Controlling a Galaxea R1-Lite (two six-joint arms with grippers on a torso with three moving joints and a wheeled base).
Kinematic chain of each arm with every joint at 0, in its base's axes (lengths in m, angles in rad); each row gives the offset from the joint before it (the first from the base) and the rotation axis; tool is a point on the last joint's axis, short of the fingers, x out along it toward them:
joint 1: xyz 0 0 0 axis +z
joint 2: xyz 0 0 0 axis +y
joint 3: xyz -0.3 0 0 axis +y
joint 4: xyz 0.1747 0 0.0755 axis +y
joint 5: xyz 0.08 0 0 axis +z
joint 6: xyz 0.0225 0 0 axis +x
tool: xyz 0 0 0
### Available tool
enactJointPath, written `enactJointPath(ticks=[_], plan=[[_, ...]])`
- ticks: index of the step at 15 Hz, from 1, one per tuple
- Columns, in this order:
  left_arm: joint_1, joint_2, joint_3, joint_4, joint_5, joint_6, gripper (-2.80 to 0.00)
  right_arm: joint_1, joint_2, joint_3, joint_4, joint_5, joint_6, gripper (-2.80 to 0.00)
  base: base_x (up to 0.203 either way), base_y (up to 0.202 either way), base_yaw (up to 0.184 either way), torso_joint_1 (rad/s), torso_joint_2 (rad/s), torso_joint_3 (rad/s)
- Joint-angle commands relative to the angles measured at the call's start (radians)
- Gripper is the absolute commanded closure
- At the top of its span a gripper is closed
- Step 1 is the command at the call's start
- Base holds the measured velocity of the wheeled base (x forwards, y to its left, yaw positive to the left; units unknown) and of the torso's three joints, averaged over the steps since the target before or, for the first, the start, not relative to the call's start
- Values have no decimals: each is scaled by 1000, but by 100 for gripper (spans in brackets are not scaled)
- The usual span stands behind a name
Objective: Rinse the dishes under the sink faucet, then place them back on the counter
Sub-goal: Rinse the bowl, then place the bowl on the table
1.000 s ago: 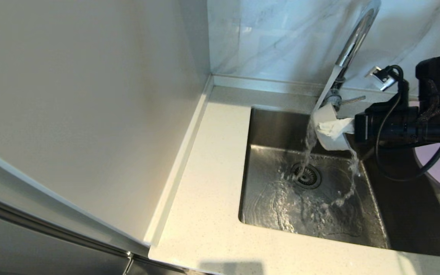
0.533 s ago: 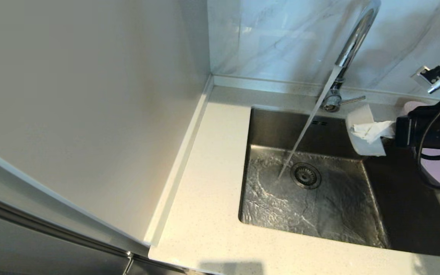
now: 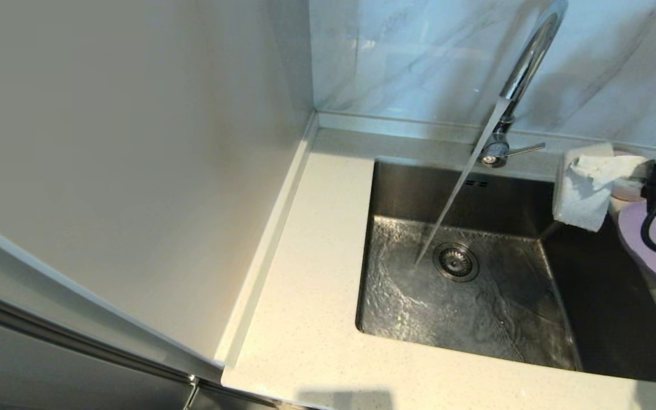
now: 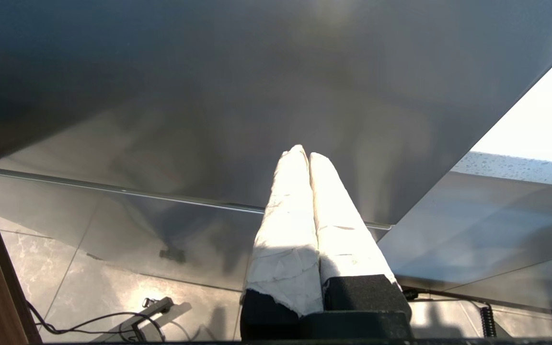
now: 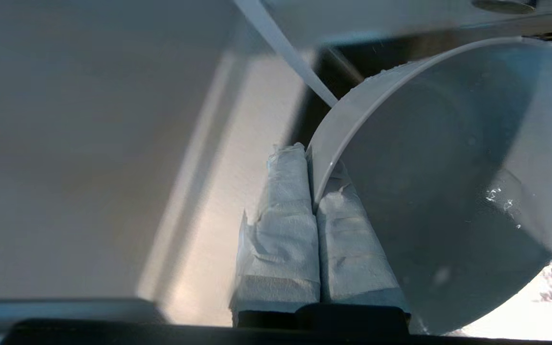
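My right gripper is shut on the rim of the pale bowl, one taped finger inside and one outside. It holds the bowl tilted on its side, wet, over the sink's right edge beside the lilac plate. The plate lies on the counter right of the sink, partly under a black cable. Water runs from the faucet in a slanted stream to the basin floor beside the drain. My left gripper is shut and empty, parked low in front of a grey panel.
The faucet's thin lever points right at its base. A pinkish thing sits on the counter behind the held bowl. A tall pale wall stands along the counter's left side. Marble-veined tiles rise behind the sink.
My right gripper has carried the bowl rightward out of the water stream to the sink's right edge. The water now falls straight into the basin without splashing.
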Motion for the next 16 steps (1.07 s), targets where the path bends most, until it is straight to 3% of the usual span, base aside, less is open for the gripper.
enactJointPath(ticks=[1, 4, 6, 8, 16], plan=[[0, 0, 0, 0, 0, 0, 0, -91, -20, 82, -311, 100, 459, 0, 0, 0, 0, 0, 0, 0], [0, 0, 0, 0, 0, 0, 0, -185, 67, 154, -717, 215, 855, 0, 0, 0, 0, 0, 0, 0], [0, 0, 0, 0, 0, 0, 0, -208, 147, 207, -979, 242, 1054, 0, 0, 0, 0, 0, 0, 0], [0, 0, 0, 0, 0, 0, 0, -213, 205, 248, -1099, 251, 1207, 0, 0, 0, 0, 0, 0, 0], [0, 0, 0, 0, 0, 0, 0, -211, 161, 258, -1103, 359, 1208, 0, 0, 0, 0, 0, 0, 0]])
